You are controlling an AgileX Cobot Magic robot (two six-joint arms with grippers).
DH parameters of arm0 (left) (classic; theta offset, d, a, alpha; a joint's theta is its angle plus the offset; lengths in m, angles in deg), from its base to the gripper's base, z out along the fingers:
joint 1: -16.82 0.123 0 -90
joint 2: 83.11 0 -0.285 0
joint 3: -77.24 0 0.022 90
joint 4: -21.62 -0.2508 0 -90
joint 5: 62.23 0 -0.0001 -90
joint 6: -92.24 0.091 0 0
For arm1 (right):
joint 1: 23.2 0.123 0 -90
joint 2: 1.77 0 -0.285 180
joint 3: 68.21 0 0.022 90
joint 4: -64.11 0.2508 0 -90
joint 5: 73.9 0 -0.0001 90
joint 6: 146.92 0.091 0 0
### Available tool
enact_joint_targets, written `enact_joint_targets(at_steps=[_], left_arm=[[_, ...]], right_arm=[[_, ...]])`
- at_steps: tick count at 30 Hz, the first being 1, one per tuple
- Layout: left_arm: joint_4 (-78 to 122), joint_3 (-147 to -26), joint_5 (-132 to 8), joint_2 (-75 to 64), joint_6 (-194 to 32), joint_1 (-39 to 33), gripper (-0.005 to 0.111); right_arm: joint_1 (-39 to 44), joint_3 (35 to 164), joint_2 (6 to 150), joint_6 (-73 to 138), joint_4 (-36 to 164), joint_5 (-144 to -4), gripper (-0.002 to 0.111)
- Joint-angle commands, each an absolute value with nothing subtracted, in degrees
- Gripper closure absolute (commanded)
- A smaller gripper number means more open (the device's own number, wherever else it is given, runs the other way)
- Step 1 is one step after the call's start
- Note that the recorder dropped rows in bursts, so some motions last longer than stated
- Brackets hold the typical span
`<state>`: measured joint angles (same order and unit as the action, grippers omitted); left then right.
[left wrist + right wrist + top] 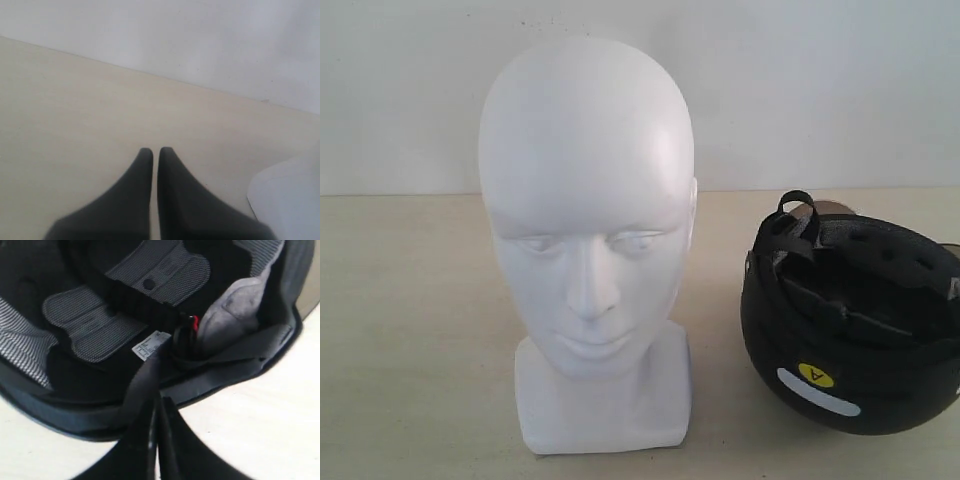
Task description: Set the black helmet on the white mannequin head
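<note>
The white mannequin head (588, 230) stands upright on its block base at the table's middle-left, facing the camera. To its right the black helmet (855, 320) lies upside down, lining and straps showing. Neither gripper appears in the exterior view. My left gripper (151, 151) is shut and empty over bare table, with a corner of the white base (287, 197) beside it. My right gripper (159, 401) is shut at the helmet's rim (235, 367). A grey strap (139, 382) curves down to its fingertips, and whether they touch it is unclear. The black buckle with a small red part (194, 324) sits inside.
The beige table (410, 330) runs back to a white wall (820, 90). A white label and a yellow sticker (815, 375) sit on the helmet shell. Grey mesh pads (90, 322) line the helmet's inside.
</note>
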<state>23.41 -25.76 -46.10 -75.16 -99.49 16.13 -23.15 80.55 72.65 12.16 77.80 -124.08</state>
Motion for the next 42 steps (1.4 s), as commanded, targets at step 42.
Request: enact_joint_targets(at_steps=[42], left_arm=[[23.5,-25.5,-46.3,-75.3,-99.2,15.6,0.102]], right_arm=[[-23.2,83.5,72.5,-4.7,105.9,-124.7,0.064]])
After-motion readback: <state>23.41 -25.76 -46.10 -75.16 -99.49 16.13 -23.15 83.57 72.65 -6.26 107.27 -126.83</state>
